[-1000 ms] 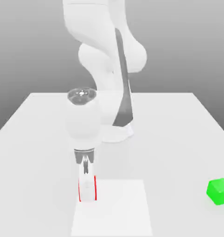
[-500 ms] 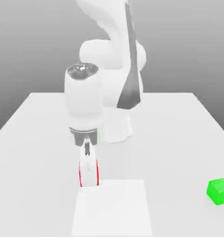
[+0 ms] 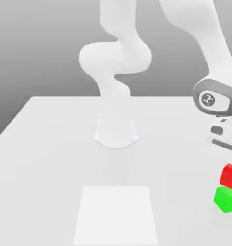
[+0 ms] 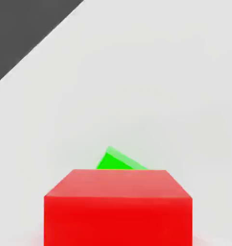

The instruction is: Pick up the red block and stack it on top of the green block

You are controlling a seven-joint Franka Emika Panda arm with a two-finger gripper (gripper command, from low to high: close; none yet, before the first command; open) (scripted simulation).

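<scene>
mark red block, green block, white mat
red block [image 3: 230,176]: exterior view, its front face.
green block [image 3: 226,198]: exterior view, its front face.
white mat [image 3: 116,214]: exterior view, its middle.

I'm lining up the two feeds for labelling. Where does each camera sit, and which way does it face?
Exterior view: off the arm, opposite its base, looking slightly down across the white table; shows the arm, and the red block just above the green block at that view's right.
Hand view: on the hand, looking down past the red block to the green block and table.
Shared: both blocks and the table.
</scene>
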